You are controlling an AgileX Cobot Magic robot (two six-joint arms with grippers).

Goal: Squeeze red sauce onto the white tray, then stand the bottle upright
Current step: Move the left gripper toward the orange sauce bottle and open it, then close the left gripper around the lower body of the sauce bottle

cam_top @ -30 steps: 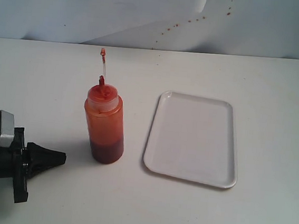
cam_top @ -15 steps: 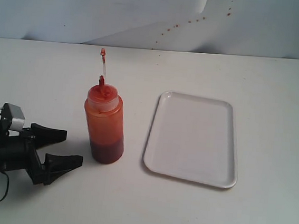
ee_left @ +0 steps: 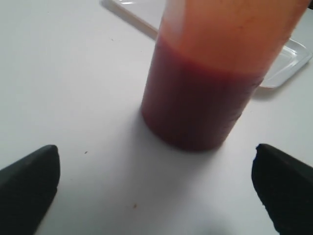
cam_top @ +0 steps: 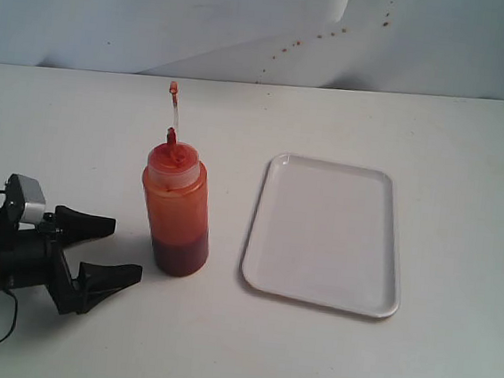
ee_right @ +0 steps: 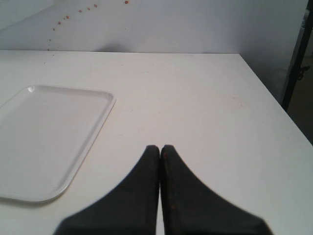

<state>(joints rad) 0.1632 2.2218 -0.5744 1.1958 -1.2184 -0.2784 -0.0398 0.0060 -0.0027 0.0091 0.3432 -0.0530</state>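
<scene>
The bottle stands upright on the table, translucent orange with darker red sauce settled at its base. Its red nozzle and thin clear strap with a small cap point up. In the left wrist view the bottle fills the frame close ahead. My left gripper sits low to the bottle's left, open, with nothing between its fingers. The white tray lies bare to the bottle's right, also seen as the white tray. My right gripper is shut and empty, beside the tray; the exterior view does not show it.
The white table's far right edge drops off near a dark stand. Small brownish specks dot the back wall.
My left gripper has gone from shut to wide open and has shifted a little right, toward the bottle. The bottle and tray have not moved.
</scene>
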